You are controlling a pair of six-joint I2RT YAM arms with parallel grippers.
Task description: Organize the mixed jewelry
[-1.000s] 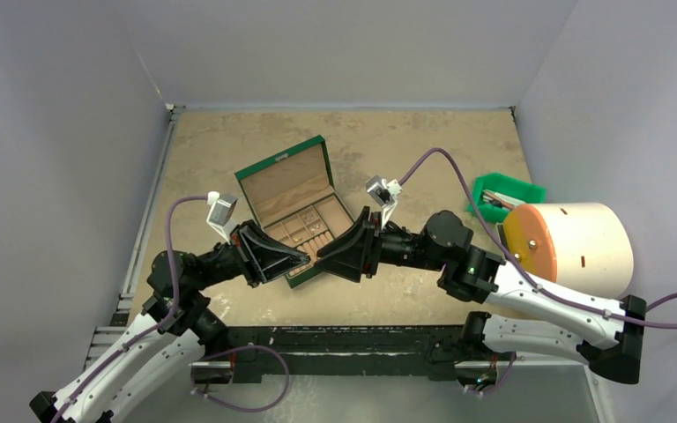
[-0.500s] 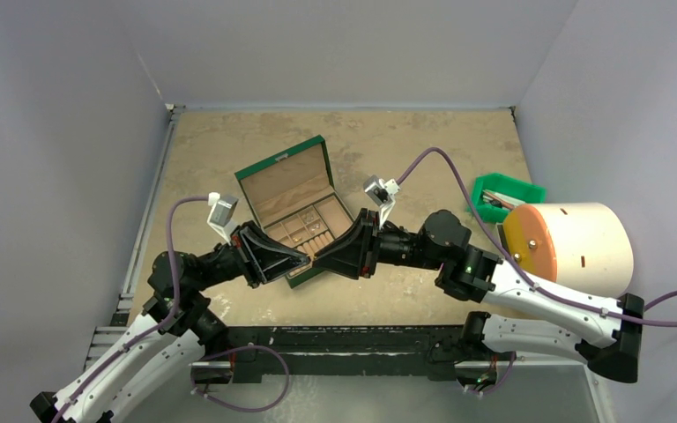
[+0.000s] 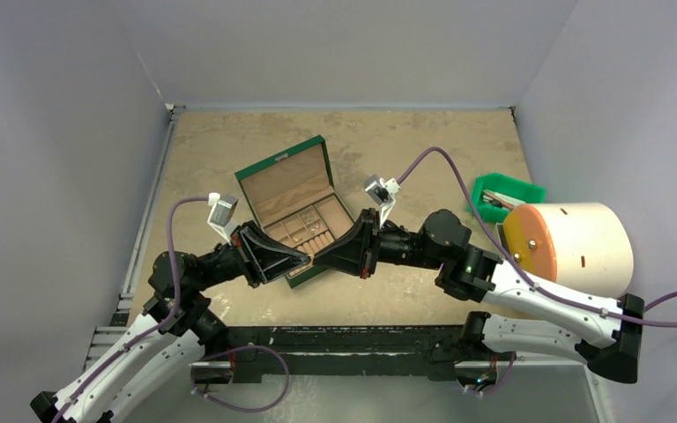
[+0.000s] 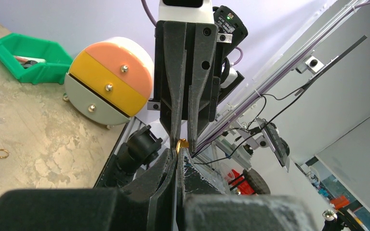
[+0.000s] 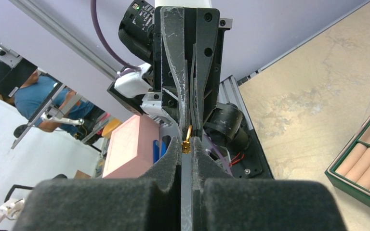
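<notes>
The left claw (image 3: 305, 257) and right claw (image 3: 319, 256) stand narrowed, tip to tip over the box's (image 3: 287, 187) near edge, both pinching a gold ring (image 5: 187, 143). They hide the box's front compartments. Right of the box: bin (image 3: 506, 196), drum (image 3: 573, 247). A loose ring (image 4: 1, 153) lies on the tabletop (image 3: 405, 141). The held ring is indiscernible from above.

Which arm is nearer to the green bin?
Right. The right arm passes close beside the bin; the left arm is far off, beyond the box.
</notes>
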